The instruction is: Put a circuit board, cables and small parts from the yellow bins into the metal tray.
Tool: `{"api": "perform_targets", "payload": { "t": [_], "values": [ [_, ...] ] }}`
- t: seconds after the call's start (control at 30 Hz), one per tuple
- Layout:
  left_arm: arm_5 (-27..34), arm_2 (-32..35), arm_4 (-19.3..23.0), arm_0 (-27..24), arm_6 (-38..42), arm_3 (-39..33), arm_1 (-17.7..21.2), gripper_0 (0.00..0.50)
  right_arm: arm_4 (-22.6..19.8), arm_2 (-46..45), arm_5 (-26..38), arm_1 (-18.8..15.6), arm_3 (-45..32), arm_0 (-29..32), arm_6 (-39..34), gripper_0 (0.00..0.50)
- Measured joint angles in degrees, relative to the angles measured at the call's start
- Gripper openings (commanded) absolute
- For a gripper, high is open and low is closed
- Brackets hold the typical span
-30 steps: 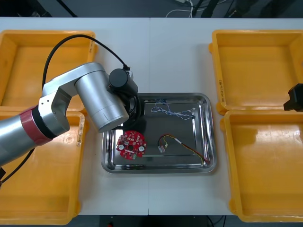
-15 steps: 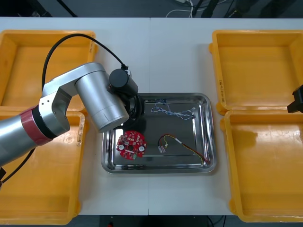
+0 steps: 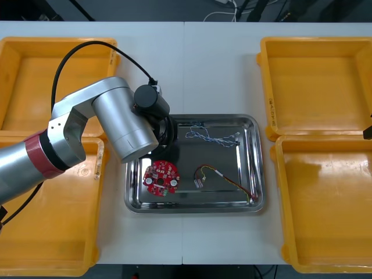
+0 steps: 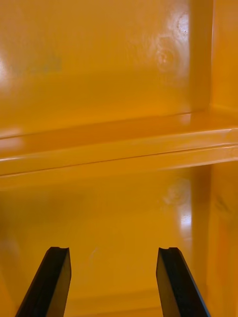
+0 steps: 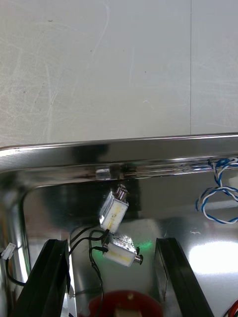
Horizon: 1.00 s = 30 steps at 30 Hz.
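Note:
My left gripper [image 5: 111, 285] stands open just above the back left corner of the metal tray [image 5: 124, 154]. Two small metal parts [image 5: 117, 228] with thin black wires lie on the tray floor between its fingers, free of both. The round red circuit board [image 3: 161, 177] lies just in front of them. A twisted blue and white cable [image 3: 212, 138] and a red and yellow cable [image 3: 224, 177] also lie in the tray [image 3: 192, 204]. My left arm [image 3: 116, 125] covers the gripper from above. My right gripper [image 4: 113, 285] is open and holds nothing, over the wall [image 4: 119, 148] between the two right bins.
Yellow bins stand at the left [image 3: 55, 232] and at the right [image 3: 325, 203], their visible floors bare. A black tip of my right arm [image 3: 368, 132] shows at the table's right edge. Bare white table [image 3: 192, 64] lies behind the tray.
My left gripper has opened and let go of the small metal parts in the tray. My right arm has drawn back to the right, nearly out of the front view.

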Motion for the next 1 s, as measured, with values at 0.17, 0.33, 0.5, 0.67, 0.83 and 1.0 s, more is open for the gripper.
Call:
{"api": "perform_targets", "payload": {
  "t": [0.17,0.33,0.5,0.67,0.83,1.0],
  "values": [
    [3.67,1.58,3.08,0.00,0.00,-1.02,0.41,0.500,3.51,-1.84,1.73,3.41,-0.33,0.28,0.22,0.500],
    [8.55,5.50,7.34,0.00,-0.01,-2.81,1.31,0.500,7.05,-4.51,3.91,7.38,-0.64,0.49,1.01,0.500],
    [12.27,10.43,11.74,0.00,-0.08,-3.83,2.86,0.500,8.63,-5.10,4.11,8.76,-0.75,0.57,1.11,0.500],
    [15.59,15.28,15.92,0.00,-0.59,-4.42,5.19,0.500,9.22,-5.96,5.52,9.68,-0.77,0.57,3.47,0.500],
    [18.76,19.67,20.03,0.00,-5.21,-4.45,7.72,0.500,9.22,-6.78,6.15,9.99,-0.78,0.59,5.17,0.500],
    [22.77,24.47,23.42,0.00,-13.45,-4.49,9.72,0.500,9.20,-6.82,6.15,10.00,-0.79,0.59,5.17,0.500]
  ]
}}
